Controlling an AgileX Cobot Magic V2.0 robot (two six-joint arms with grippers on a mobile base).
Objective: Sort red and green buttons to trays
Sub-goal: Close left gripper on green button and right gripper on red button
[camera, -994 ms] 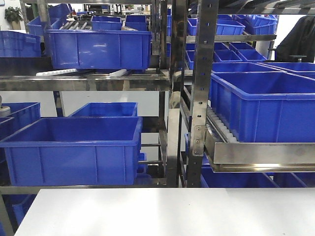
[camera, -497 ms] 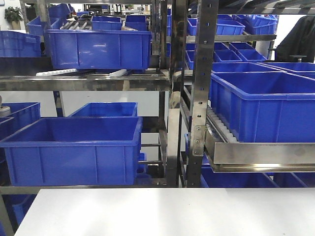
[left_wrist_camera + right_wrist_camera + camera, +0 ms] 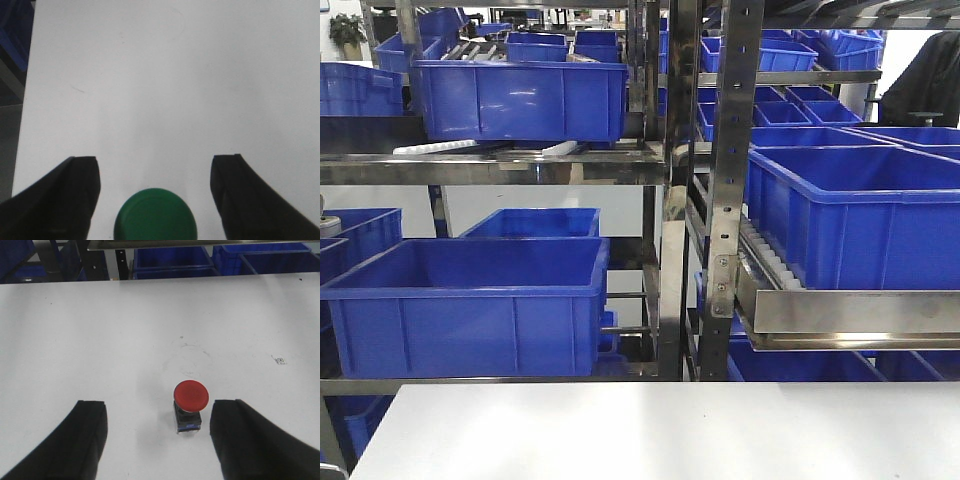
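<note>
Front view: the camera stands behind the white table and looks level and straight ahead. The table fills only the strip at 6 o'clock. The steel rack and blue crates fill the rest at middle range.
Left wrist view: this one looks steeply down, very near the tabletop. The left gripper, spread wide, enters from 7 and 5 o'clock. The green button is cut off by the edge at 6 o'clock. The table's side edge runs along 9 to 11 o'clock.
Right wrist view: the camera is tilted down and forward, higher above the table. The right gripper, spread wide, enters from 7 and 5 o'clock. The red button sits just below centre. The table's far edge and the crates lie along 12 o'clock.
Shared: all three views show the table. The front and right wrist views both show crates beyond its far edge.
</note>
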